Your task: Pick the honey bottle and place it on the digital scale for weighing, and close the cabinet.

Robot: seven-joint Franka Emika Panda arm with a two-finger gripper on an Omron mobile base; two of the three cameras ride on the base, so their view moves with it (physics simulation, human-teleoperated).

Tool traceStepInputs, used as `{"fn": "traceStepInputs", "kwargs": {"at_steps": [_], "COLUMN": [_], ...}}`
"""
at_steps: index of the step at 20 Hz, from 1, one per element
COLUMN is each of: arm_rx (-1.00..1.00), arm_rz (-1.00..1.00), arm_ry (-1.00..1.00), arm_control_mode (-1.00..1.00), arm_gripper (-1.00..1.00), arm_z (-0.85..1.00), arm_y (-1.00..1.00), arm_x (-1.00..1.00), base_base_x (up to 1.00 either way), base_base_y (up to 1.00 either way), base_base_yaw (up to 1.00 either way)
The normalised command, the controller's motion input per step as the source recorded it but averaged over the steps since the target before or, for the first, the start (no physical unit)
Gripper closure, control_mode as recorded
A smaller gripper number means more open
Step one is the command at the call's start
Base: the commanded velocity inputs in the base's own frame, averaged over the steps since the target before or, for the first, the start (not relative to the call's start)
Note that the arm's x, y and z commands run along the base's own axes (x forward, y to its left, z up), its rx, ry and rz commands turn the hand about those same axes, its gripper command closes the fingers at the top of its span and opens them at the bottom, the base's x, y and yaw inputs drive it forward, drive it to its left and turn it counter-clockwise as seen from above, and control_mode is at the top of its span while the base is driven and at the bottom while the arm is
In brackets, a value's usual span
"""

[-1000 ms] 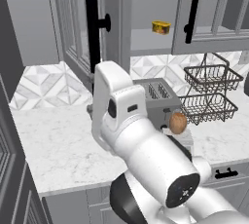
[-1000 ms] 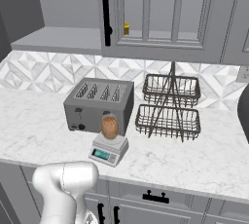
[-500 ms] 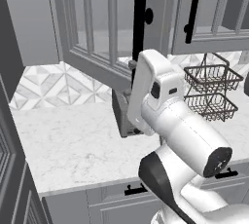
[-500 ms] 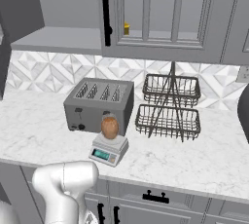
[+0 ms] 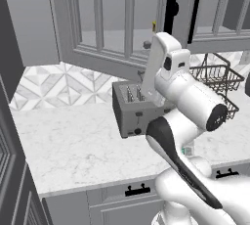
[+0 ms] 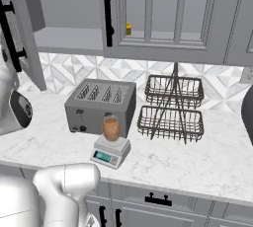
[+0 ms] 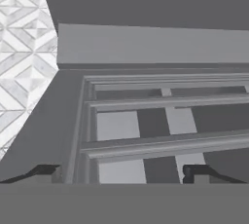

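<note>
Gripper [image 7: 121, 172] fingers are spread apart and hold nothing; they face the paned outer side of the open cabinet door [image 5: 105, 21]. From the left base view, the arm rises from 5 o'clock and bends up toward the door at 12 o'clock. On the counter [image 6: 207, 159], the honey bottle [image 6: 111, 129] stands on the digital scale [image 6: 110, 151], just before the toaster [image 6: 99, 105].

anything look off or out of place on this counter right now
Only the cabinet: its left door hangs open. The honey bottle stands upright on the digital scale, and nothing looks spilled or damaged.
</note>
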Motion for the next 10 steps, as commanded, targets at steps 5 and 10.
{"fn": "traceStepInputs", "kwargs": {"at_steps": [5, 10], "arm_rx": [0.0, 0.0], "arm_rz": [-0.02, -0.05], "arm_ry": [0.0, 0.0], "arm_control_mode": [-1.0, -1.0], "arm_gripper": [-1.0, -1.0], "arm_z": [-0.01, -0.02], "arm_y": [-0.36, -0.23], "arm_x": [1.0, 0.99], "base_base_x": [0.0, 0.0], "base_base_y": [0.0, 0.0], "base_base_yaw": [0.0, 0.0]}}
